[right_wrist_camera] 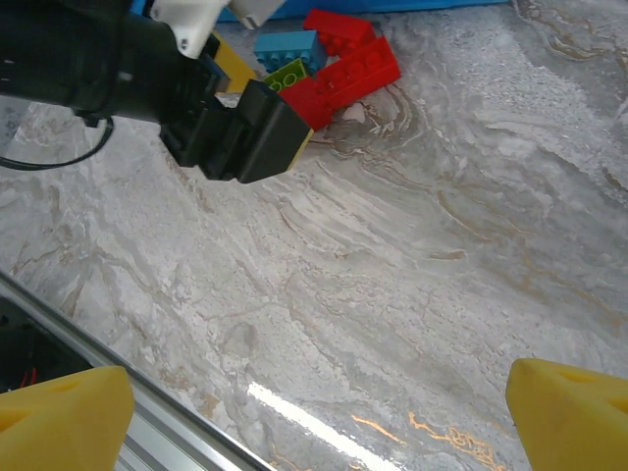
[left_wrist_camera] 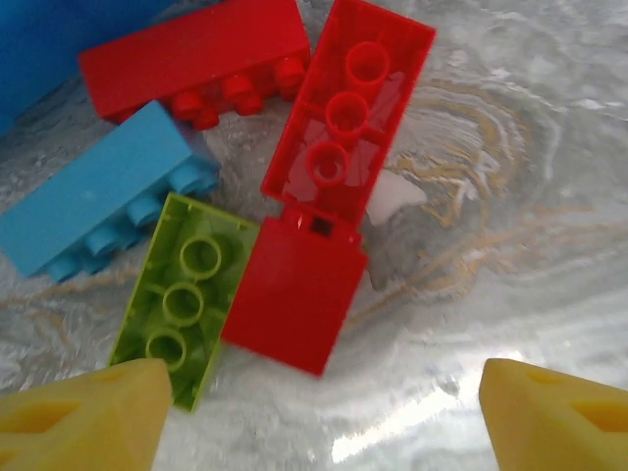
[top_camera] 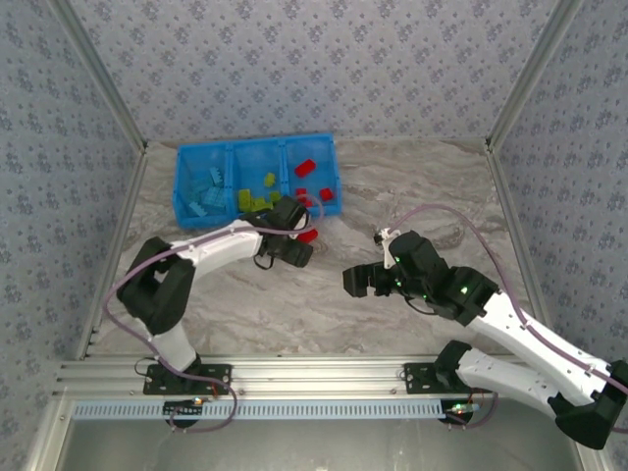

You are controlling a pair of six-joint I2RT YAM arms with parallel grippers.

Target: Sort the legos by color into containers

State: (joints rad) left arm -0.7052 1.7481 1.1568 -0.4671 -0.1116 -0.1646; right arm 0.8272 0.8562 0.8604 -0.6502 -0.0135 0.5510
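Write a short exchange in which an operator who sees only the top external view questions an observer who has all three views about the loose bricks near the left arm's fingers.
Operator: I cannot make out that cluster. What lies there?
Observer: Five pieces: a studded red brick, an upside-down red brick, a square red piece, a light blue brick and a lime green brick.
Operator: Is one of them gripped?
Observer: No. The left fingers are open, with nothing between them.
Operator: And on the right?
Observer: The right fingers are open above bare table.
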